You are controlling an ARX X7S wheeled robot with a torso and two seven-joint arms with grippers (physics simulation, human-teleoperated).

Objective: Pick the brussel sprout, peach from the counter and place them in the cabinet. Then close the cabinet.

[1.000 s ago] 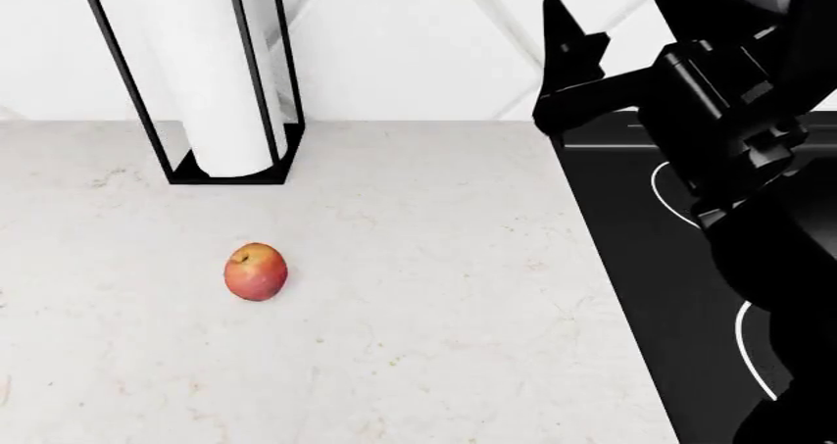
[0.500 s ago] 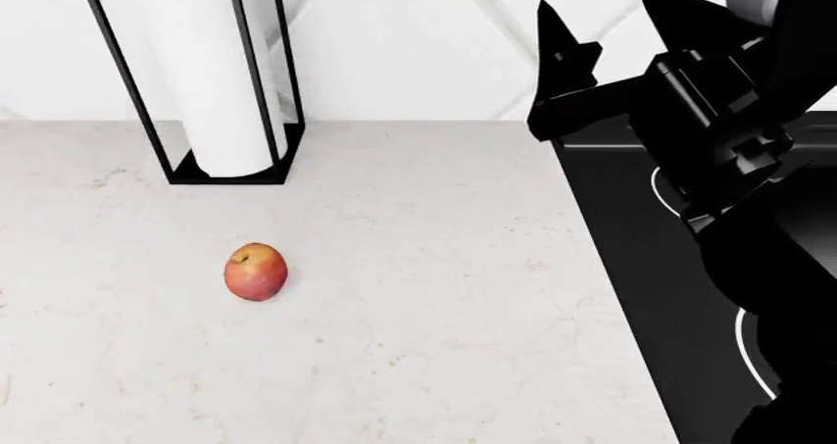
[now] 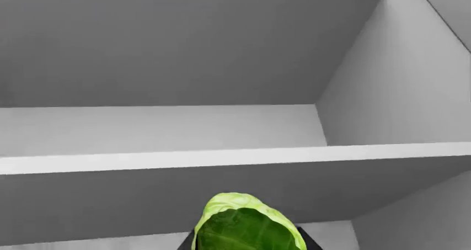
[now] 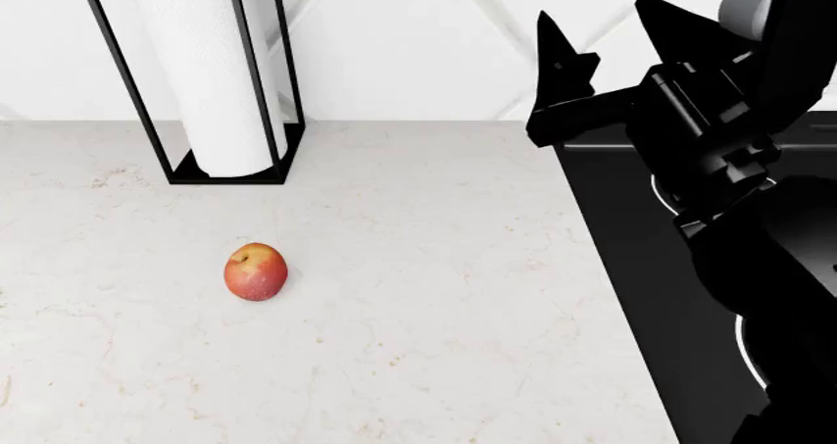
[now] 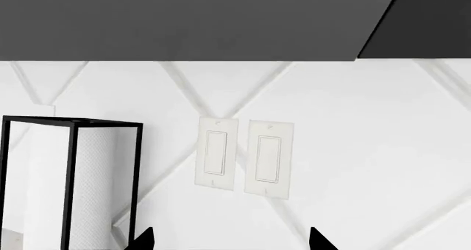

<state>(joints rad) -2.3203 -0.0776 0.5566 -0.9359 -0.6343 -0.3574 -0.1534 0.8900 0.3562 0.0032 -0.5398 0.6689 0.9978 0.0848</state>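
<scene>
The peach (image 4: 257, 271) lies alone on the white marble tabletop (image 4: 432, 317), toward its left side and well short of the back edge, its stem dimple turned up and nothing touching it. Farther back, near the wall edge, a paper towel roll (image 4: 216, 72) stands upright in a black wire holder (image 4: 229, 174). To the right the tabletop meets a black glass stovetop (image 4: 641, 268) with white rings. Above that seam the right gripper (image 4: 615, 32) is raised, its two pointed fingers (image 4: 560, 42) spread apart with nothing between them, well apart from the peach; its wrist camera faces the white backsplash and a pair of wall switches (image 5: 243, 156), the two finger tips showing wide apart. In the left wrist view the brussel sprout (image 3: 246, 225) sits against the left gripper's dark fingers (image 3: 303, 238), evidently held, in front of the grey cabinet (image 3: 383, 95), just before the front edge of its shelf (image 3: 220, 157).
</scene>
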